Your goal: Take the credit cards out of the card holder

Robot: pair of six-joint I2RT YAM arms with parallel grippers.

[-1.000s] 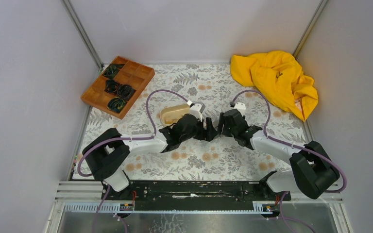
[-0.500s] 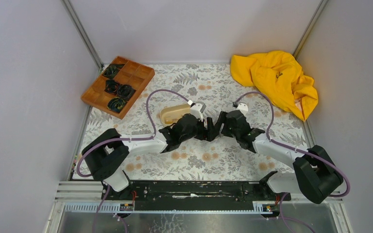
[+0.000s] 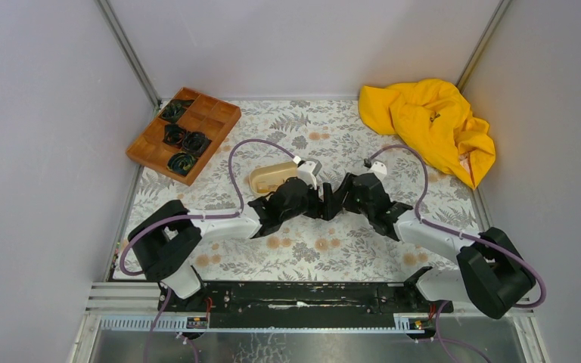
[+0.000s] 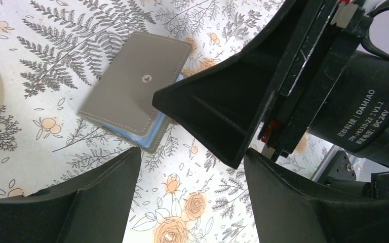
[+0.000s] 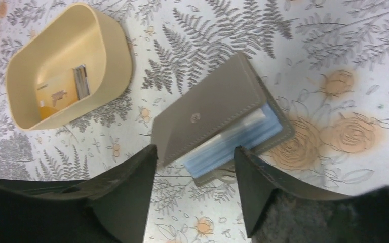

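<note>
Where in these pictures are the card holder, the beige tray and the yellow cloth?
card holder (image 5: pixel 207 114): right wrist view, grey top flap.
beige tray (image 5: pixel 116 63): right wrist view, outer wall.
yellow cloth (image 3: pixel 427 125): top view, its middle.

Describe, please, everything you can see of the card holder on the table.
The card holder is a flat grey bifold, leather-like, with pale stitching and a small snap stud on its cover. It lies folded but slightly ajar on the floral tablecloth, pale blue inner pockets peeking out. Nothing grips it.

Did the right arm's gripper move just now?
Yes. The right gripper slid a little left, closer to the beige oval plastic tray.
</note>
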